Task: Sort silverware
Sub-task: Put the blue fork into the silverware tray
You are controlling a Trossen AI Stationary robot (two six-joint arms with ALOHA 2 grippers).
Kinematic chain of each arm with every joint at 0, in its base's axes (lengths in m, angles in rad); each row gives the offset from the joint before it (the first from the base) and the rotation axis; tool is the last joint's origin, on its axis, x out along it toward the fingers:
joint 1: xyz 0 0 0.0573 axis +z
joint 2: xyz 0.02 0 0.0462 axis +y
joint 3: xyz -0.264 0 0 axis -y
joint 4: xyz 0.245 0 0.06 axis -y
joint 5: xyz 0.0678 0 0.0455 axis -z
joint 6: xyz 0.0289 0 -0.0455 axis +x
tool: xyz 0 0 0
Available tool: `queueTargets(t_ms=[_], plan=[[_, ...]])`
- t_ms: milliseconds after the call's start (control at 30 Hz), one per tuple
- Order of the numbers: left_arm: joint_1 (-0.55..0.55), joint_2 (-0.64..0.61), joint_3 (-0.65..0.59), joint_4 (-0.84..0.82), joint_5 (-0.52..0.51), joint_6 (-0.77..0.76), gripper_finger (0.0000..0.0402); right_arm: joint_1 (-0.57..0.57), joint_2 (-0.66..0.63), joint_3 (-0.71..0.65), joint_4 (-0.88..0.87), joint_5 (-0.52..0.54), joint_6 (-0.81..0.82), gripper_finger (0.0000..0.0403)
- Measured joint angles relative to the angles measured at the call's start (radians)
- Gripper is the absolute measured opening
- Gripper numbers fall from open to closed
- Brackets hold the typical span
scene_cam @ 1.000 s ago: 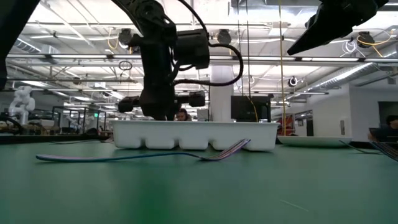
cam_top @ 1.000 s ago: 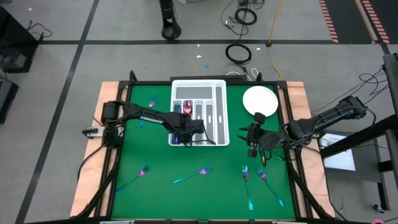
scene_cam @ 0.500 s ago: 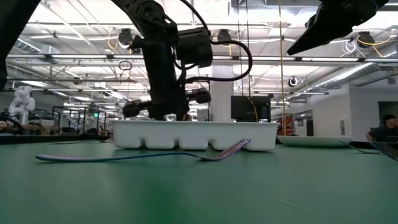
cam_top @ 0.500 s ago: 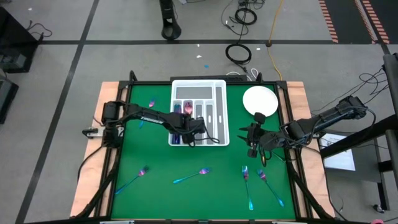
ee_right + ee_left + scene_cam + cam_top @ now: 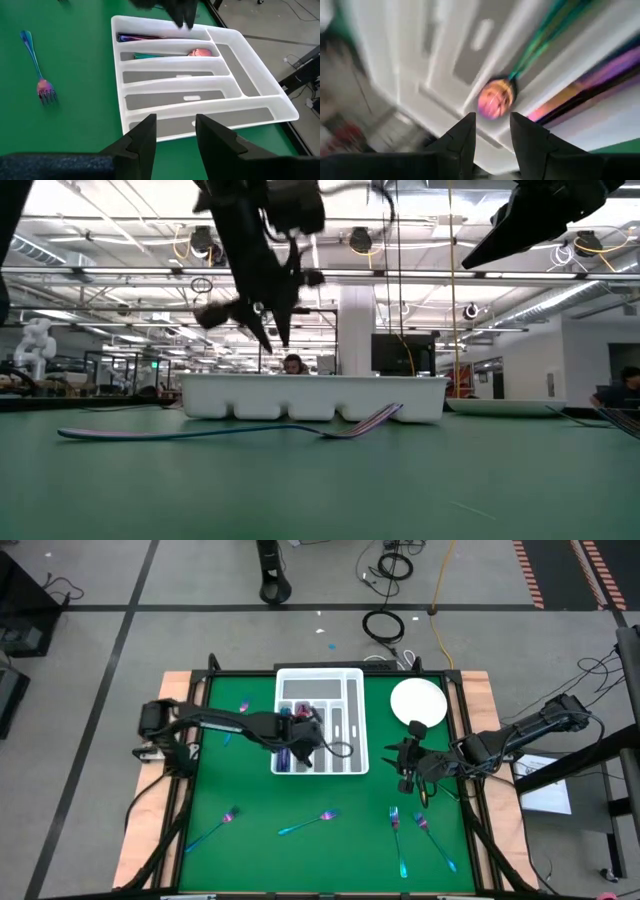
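The green table [image 5: 260, 850] is carrying a white tray [image 5: 347, 720] at its far middle and a round plate [image 5: 417, 698] to the right. The left gripper [image 5: 300, 738] is hovering over the tray's left slots, fingers apart and empty, partly hiding them; a spoon [image 5: 197, 52] is lying there. The right gripper [image 5: 404, 778] is waiting right of the tray, jaws apart. Loose silverware [image 5: 310, 821] is lying along the near side.

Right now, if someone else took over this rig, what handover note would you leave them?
Left claw: open, empty, raised above the white tray's left side.
Right claw: open, empty, hovering just right of the tray, near the plate.
Done: a spoon and a purple piece lie in adjacent tray slots.
Left: at least five pieces of loose silverware lie on the green mat, mostly along its near edge, unsorted.
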Motion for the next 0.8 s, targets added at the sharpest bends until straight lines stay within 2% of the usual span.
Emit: queueTargets(t_ms=[200,333,467,567,800], plan=[[-0.024,-0.158,0.001,-0.111,0.028,-0.564,0.0123,0.000,0.000,0.000,-0.006,-0.003,0.018,0.0125],[-0.039,-0.258,0.001,-0.214,0.184,-0.909,0.0123,0.000,0.000,0.000,0.000,-0.003,0.023,0.0125],[-0.059,-0.346,0.000,-0.331,0.324,-1.175,0.0123,0.000,0.000,0.000,0.022,-0.003,0.026,0.0125],[-0.081,-0.402,-0.001,-0.414,0.333,-1.326,0.0123,0.000,0.000,0.000,0.034,-0.003,0.026,0.0125],[-0.096,-0.496,-0.001,-0.585,0.242,-1.767,0.0123,0.000,0.000,-0.001,0.030,-0.006,0.054,0.0125]])
